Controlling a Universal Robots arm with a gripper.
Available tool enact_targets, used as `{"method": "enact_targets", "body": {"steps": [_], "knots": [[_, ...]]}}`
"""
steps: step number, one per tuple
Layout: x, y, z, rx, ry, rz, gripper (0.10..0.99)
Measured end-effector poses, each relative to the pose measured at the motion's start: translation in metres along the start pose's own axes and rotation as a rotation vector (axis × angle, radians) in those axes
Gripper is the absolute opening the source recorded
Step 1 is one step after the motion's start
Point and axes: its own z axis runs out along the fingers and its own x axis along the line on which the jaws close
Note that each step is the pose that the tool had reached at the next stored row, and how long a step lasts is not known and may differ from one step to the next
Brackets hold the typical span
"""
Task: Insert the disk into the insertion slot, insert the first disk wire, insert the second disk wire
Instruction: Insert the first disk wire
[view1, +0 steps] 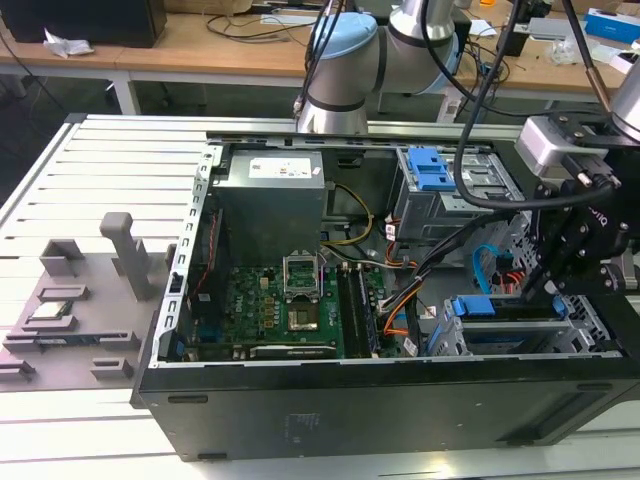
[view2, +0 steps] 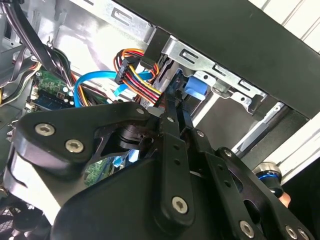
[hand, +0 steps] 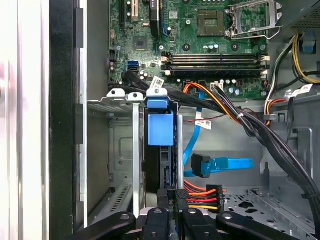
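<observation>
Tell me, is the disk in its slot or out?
In. The disk stands between the grey metal walls of the slot, blue carrier showing.

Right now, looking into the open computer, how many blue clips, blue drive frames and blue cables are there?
Ribbed clip on the taller cage: 1
Disk carrier in the low bay: 1
Flat cable: 1
Total: 3
</observation>
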Motion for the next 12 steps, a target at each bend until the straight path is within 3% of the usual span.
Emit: {"method": "enact_targets", "body": {"steps": [9, 12], "knots": [[-0.0002, -0.0003, 0.0056, 0.000, 0.0002, 0.000, 0.169], [-0.0002, -0.0002, 0.0057, 0.000, -0.0001, 0.000, 0.243]]}}
